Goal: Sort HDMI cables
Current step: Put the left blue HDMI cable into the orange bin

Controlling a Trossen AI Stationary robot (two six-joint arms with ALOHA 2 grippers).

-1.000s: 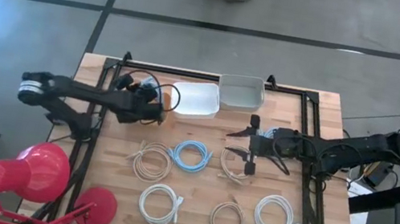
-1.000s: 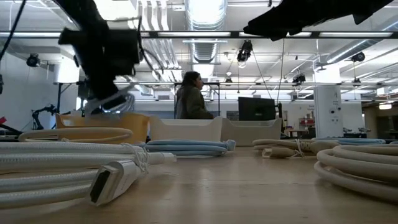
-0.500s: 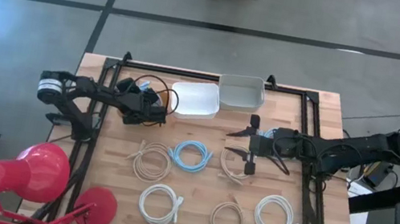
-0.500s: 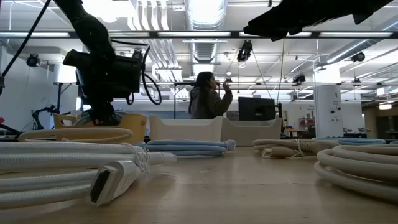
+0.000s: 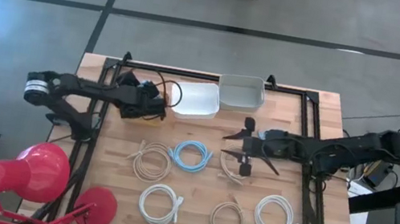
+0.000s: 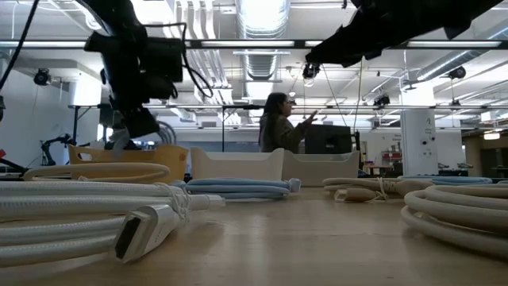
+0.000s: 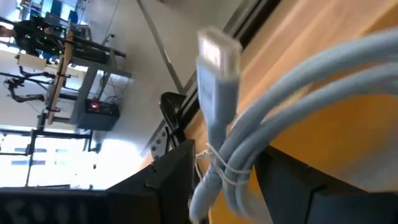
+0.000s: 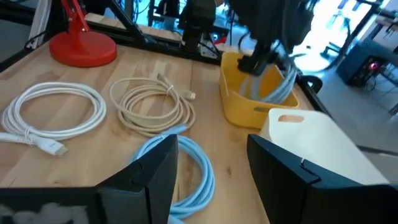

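We see the left tool (image 8: 264, 53) opened around a light blue HDMI coil (image 7: 261, 149), letting it go into the yellow bin (image 8: 249, 102). Right tool (image 5: 237, 144) spread wide, hovering over a beige coil (image 5: 233, 166) right of that bin. On the counter (image 5: 329, 117) near it: blue coil (image 5: 190, 155), white coils (image 5: 158, 204).
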